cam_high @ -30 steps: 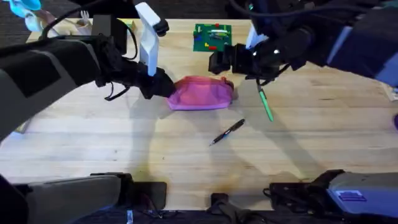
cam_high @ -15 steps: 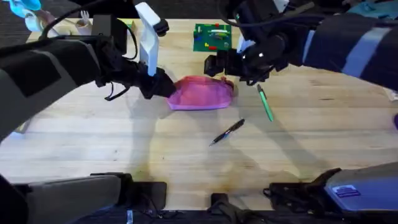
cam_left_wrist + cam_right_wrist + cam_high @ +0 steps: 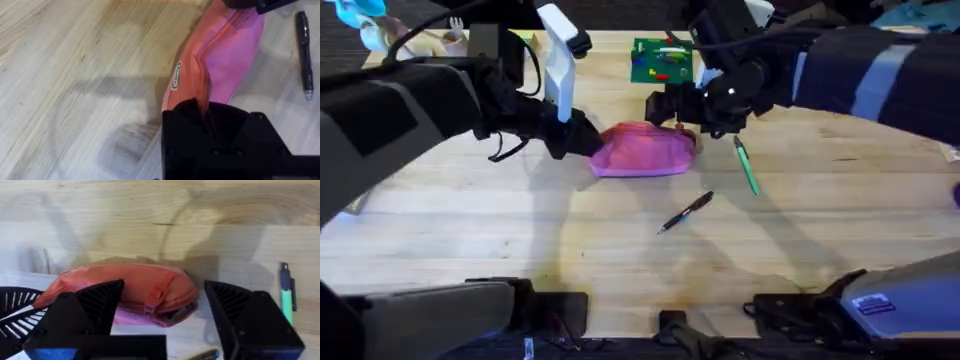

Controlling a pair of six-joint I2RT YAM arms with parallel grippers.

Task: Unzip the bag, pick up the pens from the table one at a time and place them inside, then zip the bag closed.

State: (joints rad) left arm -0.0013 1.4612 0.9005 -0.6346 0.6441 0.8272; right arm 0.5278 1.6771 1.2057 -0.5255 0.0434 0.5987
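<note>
Pink bag (image 3: 125,292) between spread gripper (image 3: 162,311) fingers, green pen (image 3: 286,302) beside.

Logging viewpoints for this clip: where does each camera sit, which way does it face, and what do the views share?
Overhead: fixed above the arm bases, looking down and forward over the table; both arms show.
Left wrist: on the left arm, looking along the bag; the left gripper clamps its end.
Right wrist: on the right arm, facing the bag's zipper pull between the right gripper's open fingers.
All three share the pink bag.
</note>
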